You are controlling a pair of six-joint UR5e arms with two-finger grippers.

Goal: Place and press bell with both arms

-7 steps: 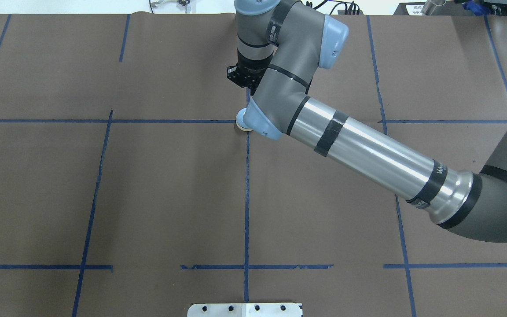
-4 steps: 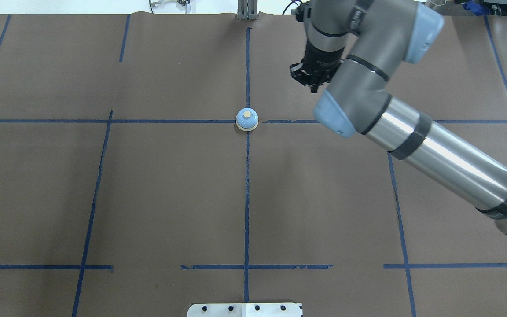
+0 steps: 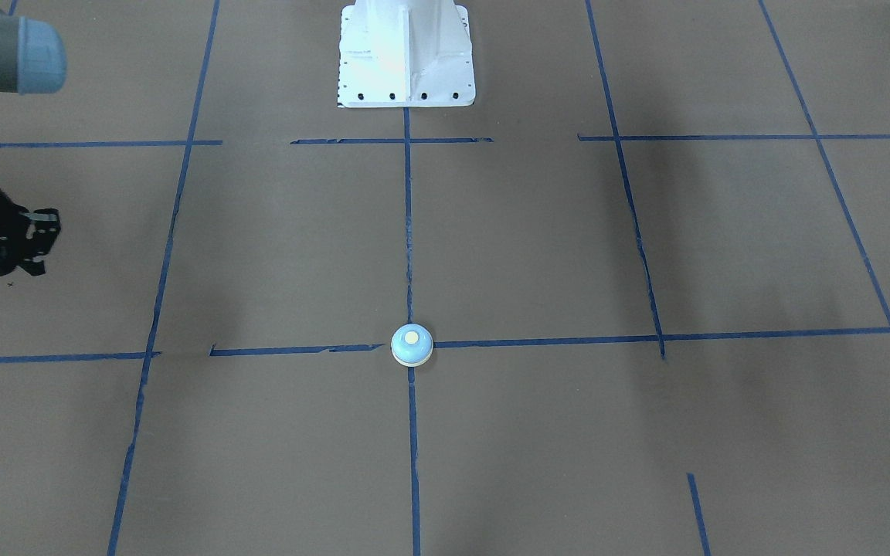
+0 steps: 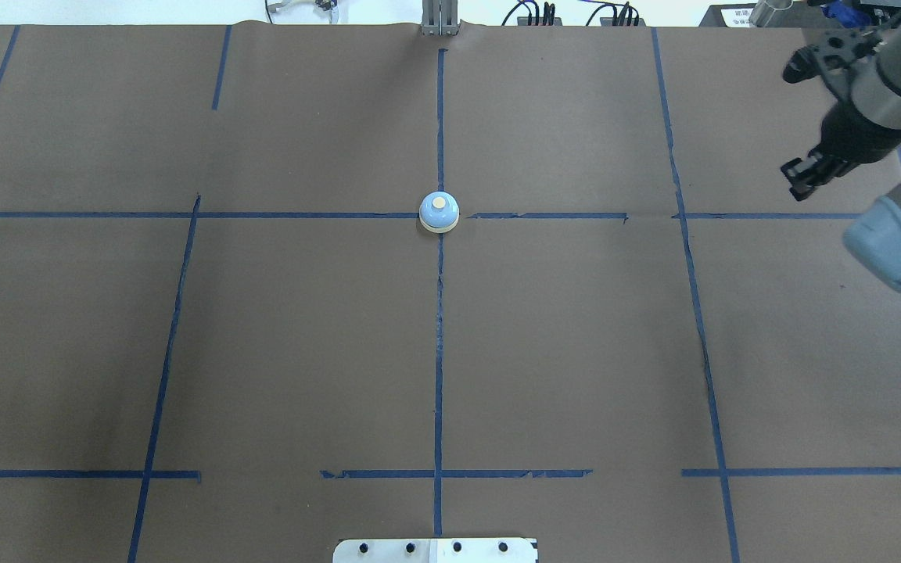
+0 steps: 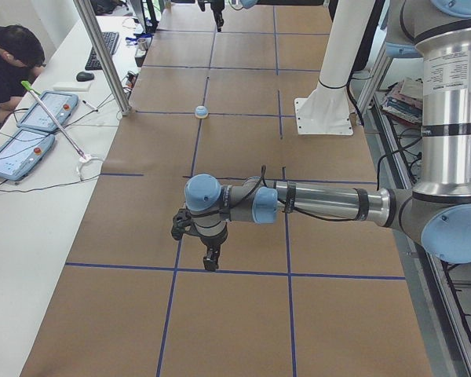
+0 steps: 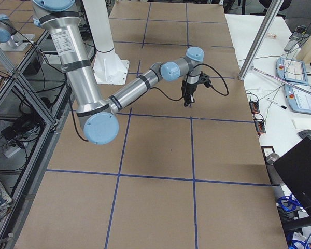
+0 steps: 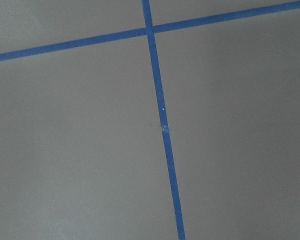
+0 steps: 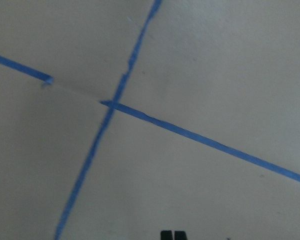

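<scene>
Bell (image 4: 439, 213): sat upright on the middle crossing of the blue tape lines (image 4: 439, 352).
Right hand (image 4: 798, 176): fingers together, pointing down, out by the worktop's (image 4: 302, 328) right side.
Left hand (image 5: 210, 263): pointing down over a tape line; could not tell if apart or together.
Room: brown worktop showed all round the bell, with both hands well apart from it.

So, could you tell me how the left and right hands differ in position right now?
The right hand hovers to the right of the bell, inside the overhead view; the left hand hovers to its left, outside that view. The right hand's fingertips show close together in its wrist view; the left hand's show in neither wrist view. Both are clear of the bell.
</scene>
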